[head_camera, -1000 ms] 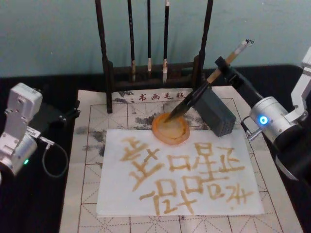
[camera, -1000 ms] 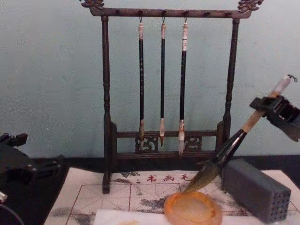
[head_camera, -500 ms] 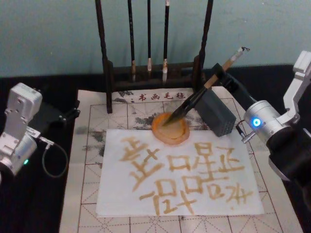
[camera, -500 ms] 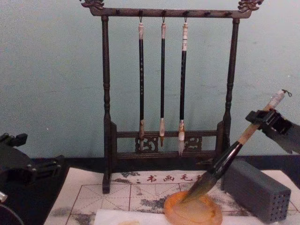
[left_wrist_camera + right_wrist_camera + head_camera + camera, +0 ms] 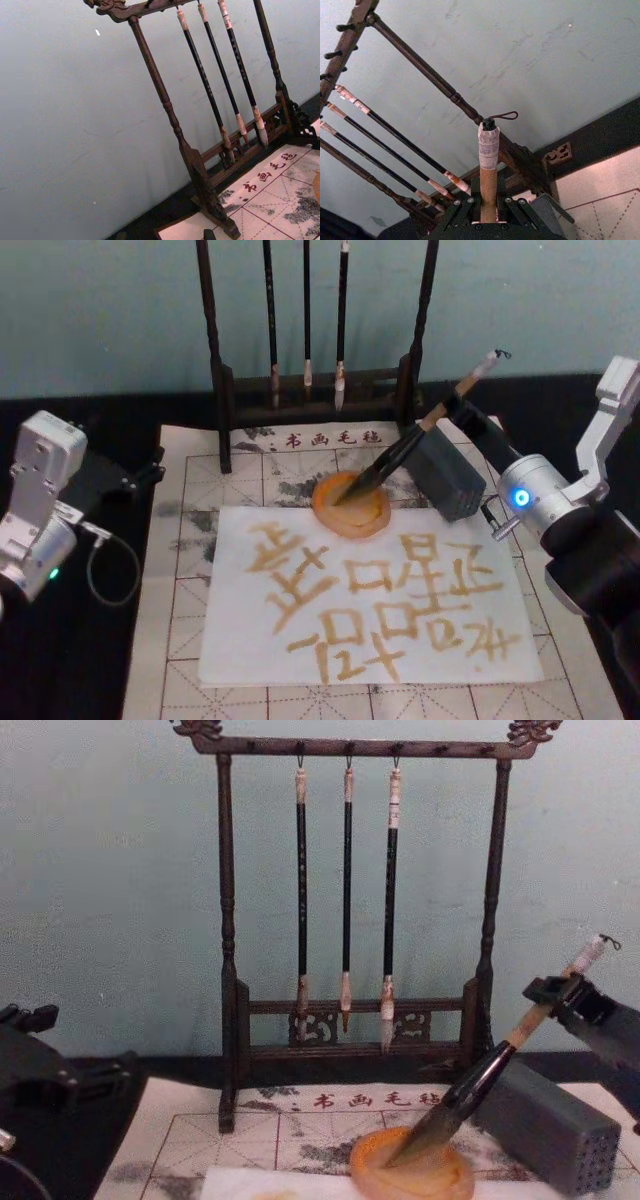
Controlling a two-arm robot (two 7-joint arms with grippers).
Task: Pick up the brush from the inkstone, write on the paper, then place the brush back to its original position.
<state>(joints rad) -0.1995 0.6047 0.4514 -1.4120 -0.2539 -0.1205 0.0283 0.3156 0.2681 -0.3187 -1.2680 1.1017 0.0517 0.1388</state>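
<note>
Brush tip resting in the inkstone, held by the right gripper.

Head view: the right gripper (image 5: 458, 405) clamps the brush (image 5: 400, 452) high on its tan handle, tip in the orange inkstone (image 5: 351, 504) above the written paper (image 5: 370, 590); the left gripper (image 5: 130, 480), jaws unreadable, sits parked.
Chest view: the brush (image 5: 470, 1085) slants down into the dish (image 5: 412, 1173).
Right wrist view: fingers (image 5: 465, 207) pinch the handle.

Tan-handled brush (image 5: 400, 449) showing a black lower section and whitish wrapped end, orange-amber inkstone (image 5: 351, 508) glowing paler at centre, white paper (image 5: 370, 590) bearing golden-brown characters, grey block (image 5: 445, 473), dark rack (image 5: 350, 920)
</note>
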